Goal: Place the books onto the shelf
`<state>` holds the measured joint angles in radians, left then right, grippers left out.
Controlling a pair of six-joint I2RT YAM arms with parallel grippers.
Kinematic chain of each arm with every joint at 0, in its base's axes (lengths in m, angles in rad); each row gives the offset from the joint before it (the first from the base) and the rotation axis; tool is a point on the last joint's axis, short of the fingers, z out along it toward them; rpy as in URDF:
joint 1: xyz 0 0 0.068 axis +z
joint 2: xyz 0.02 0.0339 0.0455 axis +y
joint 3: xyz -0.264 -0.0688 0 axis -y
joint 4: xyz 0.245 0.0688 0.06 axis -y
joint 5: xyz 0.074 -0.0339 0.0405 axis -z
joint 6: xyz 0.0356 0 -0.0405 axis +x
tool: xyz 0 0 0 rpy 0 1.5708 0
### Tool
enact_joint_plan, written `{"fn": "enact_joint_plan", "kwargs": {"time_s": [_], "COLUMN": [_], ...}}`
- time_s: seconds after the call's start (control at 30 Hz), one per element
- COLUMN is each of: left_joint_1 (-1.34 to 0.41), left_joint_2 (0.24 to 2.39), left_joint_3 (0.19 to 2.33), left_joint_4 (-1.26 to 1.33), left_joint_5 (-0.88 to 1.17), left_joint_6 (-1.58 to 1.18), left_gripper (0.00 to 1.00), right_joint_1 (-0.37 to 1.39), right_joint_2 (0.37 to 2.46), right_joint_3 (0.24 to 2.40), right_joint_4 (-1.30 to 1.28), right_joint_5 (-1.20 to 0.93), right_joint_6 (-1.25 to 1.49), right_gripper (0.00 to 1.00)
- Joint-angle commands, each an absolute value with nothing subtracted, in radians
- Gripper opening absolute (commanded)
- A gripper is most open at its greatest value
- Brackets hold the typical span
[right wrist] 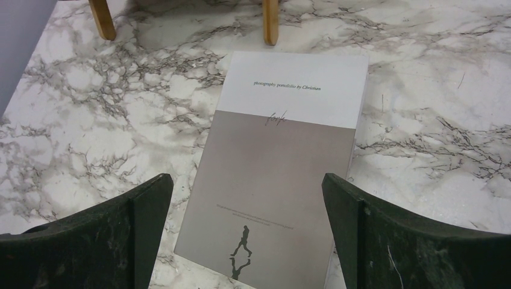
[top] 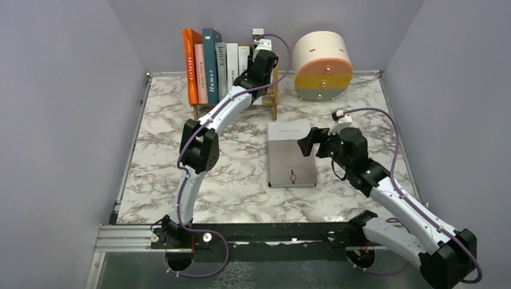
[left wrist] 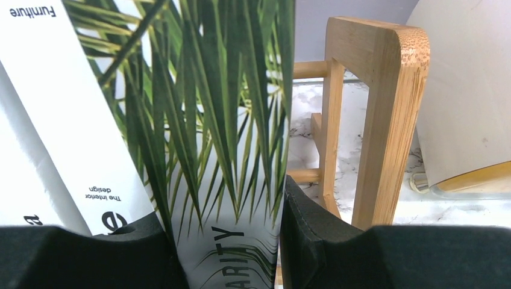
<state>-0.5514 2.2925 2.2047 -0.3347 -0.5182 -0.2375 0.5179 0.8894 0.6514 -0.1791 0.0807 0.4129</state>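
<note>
The grey photography book [top: 292, 158] lay flat mid-table, its long axis pointing toward the shelf [top: 274, 101], just below the right gripper [right wrist: 244, 195], whose fingers were spread and empty (the nearer arm). The left gripper [left wrist: 226, 241] clamped the palm-leaf book [left wrist: 229, 120] at the shelf.

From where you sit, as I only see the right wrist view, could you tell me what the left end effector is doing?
Observer: The left end effector is clamped on the palm-leaf book, which is upright at the shelf, beside a white book.
Operator: Is there room to its right?
Observer: Yes, a gap shows between that book and the shelf's right end post.
Operator: Does anything stand beside the shelf?
Observer: The round drawer unit stands just right of it.
</note>
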Motion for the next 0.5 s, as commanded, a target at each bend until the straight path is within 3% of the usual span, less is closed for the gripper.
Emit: {"fn": "enact_joint_plan", "kwargs": {"time_s": [0.0, 0.3, 0.47], "left_joint_1": [-0.529, -0.529, -0.531], "left_joint_2": [2.315, 2.274, 2.226], "left_joint_3": [2.236, 2.220, 2.207], "left_joint_4": [-0.353, -0.344, -0.338], "left_joint_5": [-0.541, -0.511, -0.490], "left_joint_6": [-0.208, -0.214, -0.219], "left_gripper": [0.10, 0.49, 0.53], "right_joint_1": [0.523, 0.523, 0.523], "right_joint_2": [0.889, 0.894, 0.898], "right_joint_3": [0.648, 0.648, 0.650], "right_joint_4": [-0.166, -0.163, -0.161], "right_joint_5": [0.075, 0.074, 0.070], "right_joint_6": [0.398, 0.398, 0.398], "right_gripper": [0.93, 0.93, 0.93]}}
